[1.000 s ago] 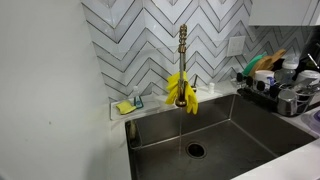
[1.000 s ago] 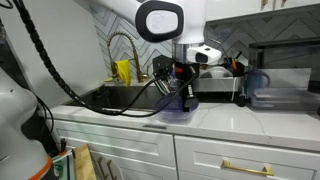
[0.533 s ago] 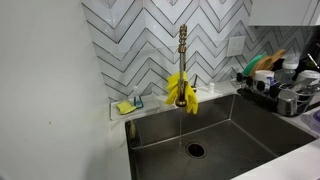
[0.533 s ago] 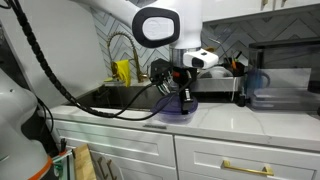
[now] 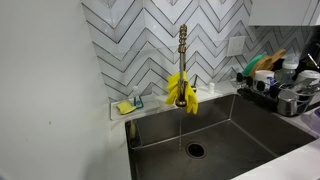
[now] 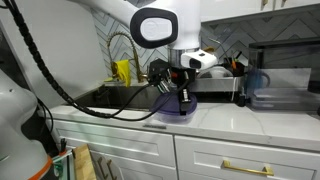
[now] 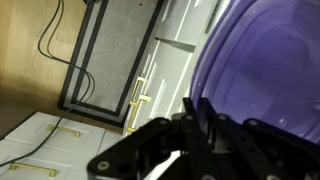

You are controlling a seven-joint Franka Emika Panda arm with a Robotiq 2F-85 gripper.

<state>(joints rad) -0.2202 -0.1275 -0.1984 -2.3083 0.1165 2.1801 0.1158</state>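
Observation:
A translucent purple bowl [image 6: 176, 113] sits on the white counter just beside the sink. My gripper [image 6: 183, 97] hangs straight down over its rim. In the wrist view the purple bowl [image 7: 265, 70] fills the right side, and its edge runs down into my gripper [image 7: 200, 125], whose two dark fingers [image 7: 189, 118] stand almost together, shut on the rim. Whether the bowl is lifted off the counter I cannot tell. The gripper does not show in the exterior view that faces the sink.
A steel sink [image 5: 235, 135] lies under a brass faucet [image 5: 182, 45] draped with yellow gloves [image 5: 181, 92]. A dish rack [image 5: 280, 88] stands at the sink's side, and a clear container [image 6: 282, 88] sits past the bowl. White cabinets with gold handles [image 7: 140, 98] are below.
The arm's wrist has shifted slightly toward the sink. The bowl has shifted slightly too, and everything around the sink looks the same.

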